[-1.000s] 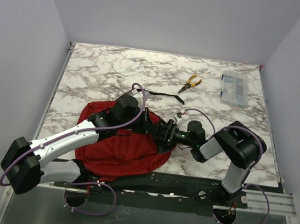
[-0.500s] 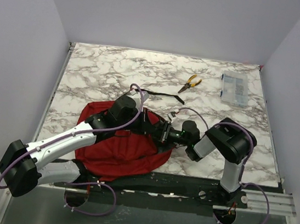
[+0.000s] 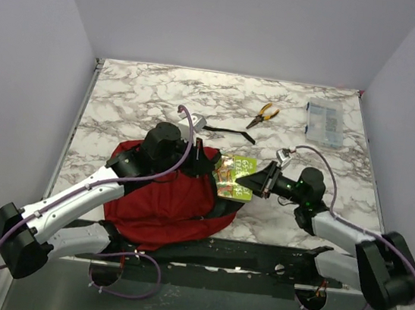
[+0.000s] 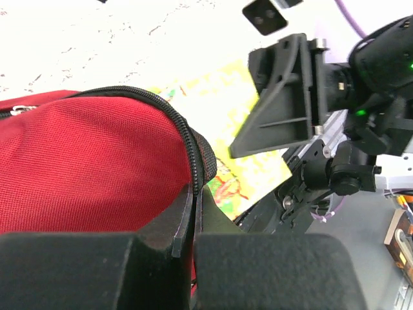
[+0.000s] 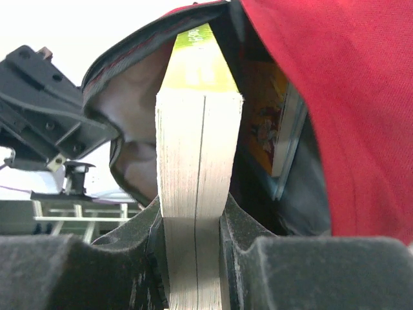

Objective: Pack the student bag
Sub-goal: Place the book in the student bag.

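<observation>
Pinching the black zipper rim of the student bag (image 3: 162,210), left gripper (image 4: 193,223) is clamped tight, with the fabric edge caught between its fingers. The dark red bag lies slumped on the marble table (image 3: 147,93), near the front edge and left of centre, with the left arm reaching over it. Its mouth faces right, toward the other arm. Right gripper (image 5: 195,226) is closed on a thick book (image 3: 234,175) with a yellow-green cover, jaws on the two covers and the page edge facing the wrist camera. The book's far end is at the bag mouth, just inside the zipper line in the right wrist view. From above, most of the cover shows outside the bag, tilted, between the two grippers. A second book (image 5: 268,129) with a colourful cover is already inside, to the right of the held one, against the red fabric. Both grippers are close together at the opening, not touching. On the far side of the table, well apart from the bag, are yellow-handled pliers (image 3: 264,114) and a clear plastic box (image 3: 324,124). A thin black strip (image 3: 226,131) lies between the pliers and the bag; can't tell what it is.
</observation>
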